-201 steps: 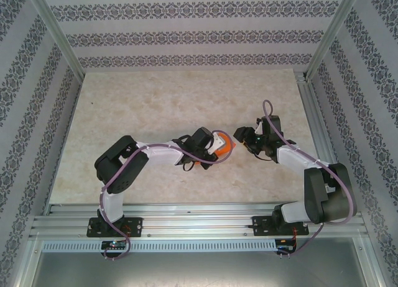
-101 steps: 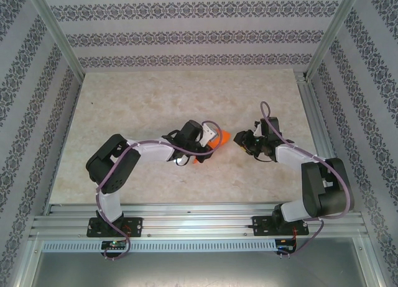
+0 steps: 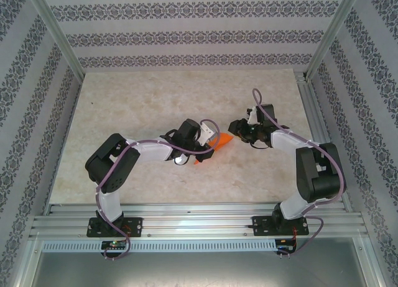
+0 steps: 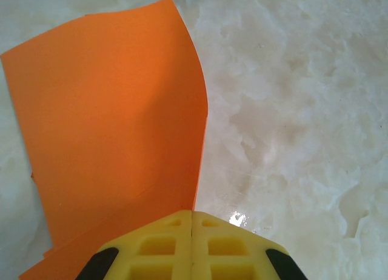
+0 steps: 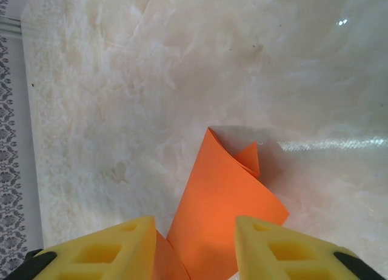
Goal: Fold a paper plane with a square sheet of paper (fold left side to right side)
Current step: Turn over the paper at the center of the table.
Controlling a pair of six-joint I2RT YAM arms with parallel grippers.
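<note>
One square sheet of paper (image 3: pixel 219 143), bright orange and curled at frame centre, meets two grippers: left gripper (image 4: pixel 193 217) clamped on its edge, right gripper (image 5: pixel 194 226) part-open astride it.

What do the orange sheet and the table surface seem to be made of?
The orange sheet: thin matte paper, most likely; it curls softly and shows a sharp fold. The table surface: pale marbled stone or printed laminate, glossy, since it reflects bright spots of light; I cannot tell which.
</note>
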